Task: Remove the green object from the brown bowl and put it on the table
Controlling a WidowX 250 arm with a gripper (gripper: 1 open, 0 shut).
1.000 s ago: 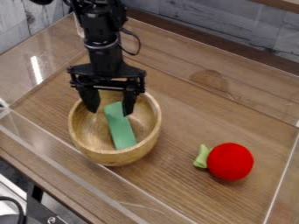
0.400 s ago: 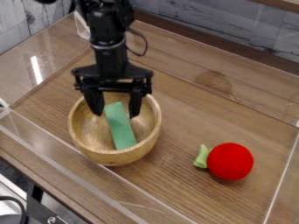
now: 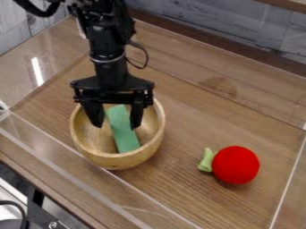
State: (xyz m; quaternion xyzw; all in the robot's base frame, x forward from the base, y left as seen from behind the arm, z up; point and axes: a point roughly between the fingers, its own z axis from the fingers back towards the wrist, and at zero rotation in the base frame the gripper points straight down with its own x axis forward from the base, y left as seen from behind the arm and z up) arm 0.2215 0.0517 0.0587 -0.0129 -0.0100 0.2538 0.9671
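Note:
A flat green object point(image 3: 122, 131) lies slanted inside the brown wooden bowl point(image 3: 99, 154) at the front left of the table. My black gripper point(image 3: 114, 118) points straight down into the bowl and stands open, one finger point(image 3: 92, 114) to the left and the other finger point(image 3: 138, 112) to the right of the green object's upper end. Whether the fingers touch it cannot be made out. The upper tip of the green object is partly hidden behind the gripper.
A red ball-like fruit point(image 3: 235, 165) with a green stem lies on the wooden table point(image 3: 216, 107) at the front right. Clear plastic walls point(image 3: 36, 63) fence the table on the left, front and right. A grey wood-plank wall runs along the back.
The gripper has lowered its fingers slightly around the green object, and the arm leans a little differently. The green object and bowl have stayed put.

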